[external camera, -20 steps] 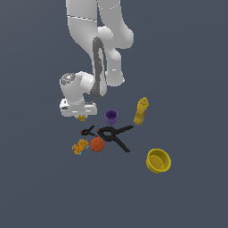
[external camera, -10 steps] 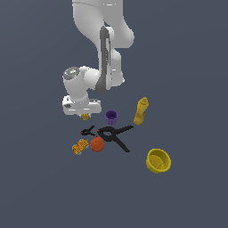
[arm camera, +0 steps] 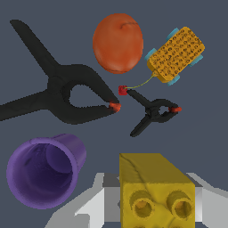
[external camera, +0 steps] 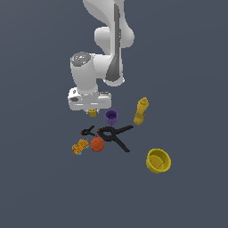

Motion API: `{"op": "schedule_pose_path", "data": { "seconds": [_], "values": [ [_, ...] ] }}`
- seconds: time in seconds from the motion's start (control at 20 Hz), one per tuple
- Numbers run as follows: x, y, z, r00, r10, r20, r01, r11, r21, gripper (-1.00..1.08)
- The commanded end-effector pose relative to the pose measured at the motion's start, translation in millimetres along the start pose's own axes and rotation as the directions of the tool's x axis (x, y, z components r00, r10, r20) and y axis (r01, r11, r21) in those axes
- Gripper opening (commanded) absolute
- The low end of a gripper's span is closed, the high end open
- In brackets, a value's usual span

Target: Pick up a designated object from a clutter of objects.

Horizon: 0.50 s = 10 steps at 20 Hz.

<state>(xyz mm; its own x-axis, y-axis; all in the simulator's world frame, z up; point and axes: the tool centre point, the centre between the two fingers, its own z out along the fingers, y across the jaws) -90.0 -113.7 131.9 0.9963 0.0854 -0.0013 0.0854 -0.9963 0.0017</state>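
Yellow studded brick (arm camera: 156, 189) sits gripped between my jaws, long axis running out ahead of them, lifted just beside the purple cup (arm camera: 42, 176).

no readable text, labels or numbers on any object

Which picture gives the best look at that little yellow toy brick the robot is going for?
The wrist view. There the yellow brick fills the foreground between the gripper fingers, its round studs plain to see. In the exterior view the brick is only a tiny yellow speck, mostly hidden under the gripper.
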Motion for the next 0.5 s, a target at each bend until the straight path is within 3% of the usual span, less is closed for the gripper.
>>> {"op": "schedule_pose_path", "data": {
  "seconds": [0.0,0.45],
  "values": [
    [9.8,-17.0,-22.7,1.0,0.001,0.0,-0.001,1.0,-0.002,-1.0],
    [47.5,-79.3,-103.2,1.0,0.001,0.0,-0.001,1.0,-0.004,-1.0]
  ]
}}
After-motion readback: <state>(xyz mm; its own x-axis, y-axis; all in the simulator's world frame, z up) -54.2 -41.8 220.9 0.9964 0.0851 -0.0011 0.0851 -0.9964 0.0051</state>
